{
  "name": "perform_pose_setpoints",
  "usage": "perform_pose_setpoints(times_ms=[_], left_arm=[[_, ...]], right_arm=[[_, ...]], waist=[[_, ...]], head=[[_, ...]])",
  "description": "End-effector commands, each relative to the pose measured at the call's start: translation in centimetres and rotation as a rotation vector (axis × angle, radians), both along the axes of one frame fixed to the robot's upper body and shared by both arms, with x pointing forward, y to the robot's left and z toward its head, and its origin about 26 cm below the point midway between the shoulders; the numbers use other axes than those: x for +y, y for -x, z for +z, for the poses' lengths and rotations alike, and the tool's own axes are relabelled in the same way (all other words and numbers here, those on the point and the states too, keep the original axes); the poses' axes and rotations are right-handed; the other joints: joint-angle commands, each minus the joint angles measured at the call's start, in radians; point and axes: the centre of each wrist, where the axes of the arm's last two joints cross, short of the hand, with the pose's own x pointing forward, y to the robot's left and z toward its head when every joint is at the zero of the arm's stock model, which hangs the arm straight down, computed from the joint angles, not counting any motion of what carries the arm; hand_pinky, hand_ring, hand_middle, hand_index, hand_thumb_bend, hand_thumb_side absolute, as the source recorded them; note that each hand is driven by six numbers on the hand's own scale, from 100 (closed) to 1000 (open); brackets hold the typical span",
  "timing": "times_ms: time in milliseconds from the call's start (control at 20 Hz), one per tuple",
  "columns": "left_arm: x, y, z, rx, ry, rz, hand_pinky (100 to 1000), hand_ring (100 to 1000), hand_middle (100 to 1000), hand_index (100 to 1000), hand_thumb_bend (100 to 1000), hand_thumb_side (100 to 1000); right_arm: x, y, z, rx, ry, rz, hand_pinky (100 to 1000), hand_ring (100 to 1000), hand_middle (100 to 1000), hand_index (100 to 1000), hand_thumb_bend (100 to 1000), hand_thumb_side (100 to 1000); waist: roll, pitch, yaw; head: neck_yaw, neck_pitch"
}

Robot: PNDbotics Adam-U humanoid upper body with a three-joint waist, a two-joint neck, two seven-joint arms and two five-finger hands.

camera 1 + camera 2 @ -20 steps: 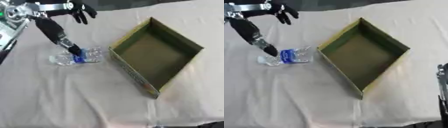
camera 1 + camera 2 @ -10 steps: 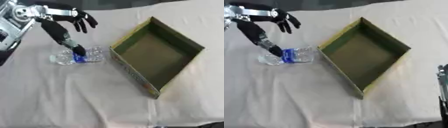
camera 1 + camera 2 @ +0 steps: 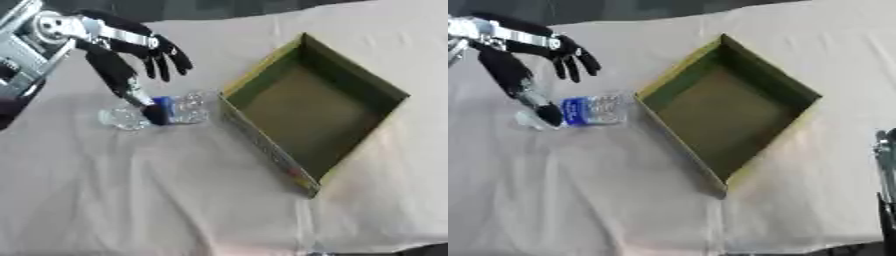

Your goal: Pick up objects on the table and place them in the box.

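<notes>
A clear plastic bottle point(image 3: 592, 110) with a blue label lies on its side on the white cloth, left of the box. My left hand point(image 3: 122, 42), black, hovers over it with fingers spread and open. Its thumb point(image 3: 131, 90) points down and is above the bottle, not touching it. The olive cardboard box point(image 3: 258, 135) stands open and empty at centre right, turned like a diamond. A sliver of my right hand point(image 3: 884, 165) shows at the right edge in the right eye view; little of it can be made out.
A white cloth point(image 3: 131, 200) covers the table, with a fold near the front edge. The silver left forearm point(image 3: 26, 45) comes in from the upper left corner. A dark background lies beyond the table's far edge.
My left hand has come down and to the right, its fingers now closer over the bottle. The thumb stays above the bottle, and the bottle has barely shifted.
</notes>
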Motion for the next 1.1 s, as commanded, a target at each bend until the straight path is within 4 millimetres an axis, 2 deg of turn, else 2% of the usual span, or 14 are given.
perform_pose_setpoints(times_ms=[50, 650, 1100], left_arm=[[0.2, -0.1, 0.7, -0.018, -0.054, 0.012, 726, 781, 842, 944, 808, 598], [0.5, -1.2, -1.1, 0.009, -0.121, 0.038, 728, 788, 844, 947, 795, 603], [1.6, -2.6, -1.8, 0.011, -0.158, 0.087, 729, 792, 846, 948, 792, 600]], right_arm=[[0.0, 0.0, 0.7, -0.021, 0.015, 0.008, 690, 768, 760, 852, 100, 1000], [0.0, 0.0, 0.6, -0.018, 0.018, 0.011, 689, 762, 758, 848, 100, 1000], [0.0, 0.0, 0.6, -0.013, 0.021, 0.014, 689, 759, 758, 847, 100, 1000]], waist=[[-0.002, -0.009, -0.003], [0.008, -0.011, -0.010], [0.011, -0.012, -0.013]], head=[[0.005, -0.004], [0.008, -0.004], [0.010, -0.004]])
